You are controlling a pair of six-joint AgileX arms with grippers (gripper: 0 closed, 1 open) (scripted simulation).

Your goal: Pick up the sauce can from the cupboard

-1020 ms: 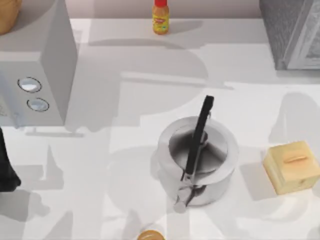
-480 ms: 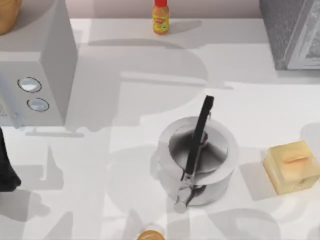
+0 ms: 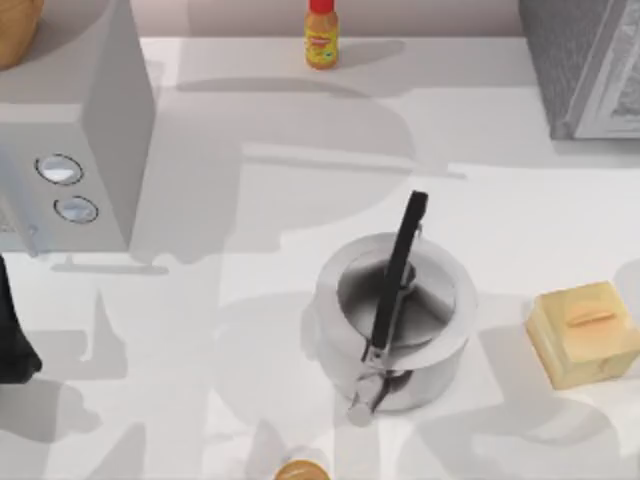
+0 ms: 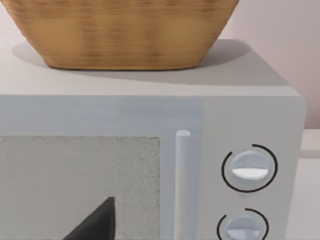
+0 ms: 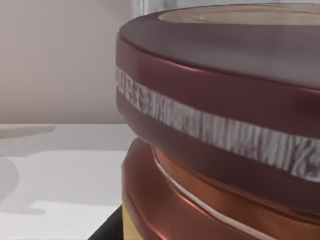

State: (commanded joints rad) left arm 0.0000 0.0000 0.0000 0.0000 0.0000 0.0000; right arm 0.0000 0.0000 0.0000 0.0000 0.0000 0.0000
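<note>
- Well, the sauce can [image 5: 215, 125] sits right up against my right wrist camera: dark-brown lid with a pale printed band round its rim, coppery-orange body below.
- Behind the sauce can there's a pale wall and a stretch of white desk [image 3: 250, 200]. From this I can't tell whether the can stands on a cupboard shelf or already hangs clear of it.
- The cupboard [image 3: 585, 60] stands at the far right corner of the desk, with its white-framed door panel on its right-hand side.
- For the right gripper, I cannot tell whether it is apart or clamped on the sauce can.
- My left arm [image 3: 12, 330] is parked at the near left edge, beside the light-grey box [image 3: 70, 120] with the two knobs and a woven basket [image 4: 125, 30] on top. I can't tell its gripper's state either.
- Mid-desk there's the steel pot [image 3: 395, 320], with a yellow block [image 3: 585, 333] to its right and a yellow bottle [image 3: 321, 35] at the far edge. None of them is touched.
- My reading is that the approach is done, with the right arm at the sauce can. Confirming a firm grip and drawing the can out and up is what may remain.
- I'd want the top view to show the can clear of the cupboard before calling it finished.
</note>
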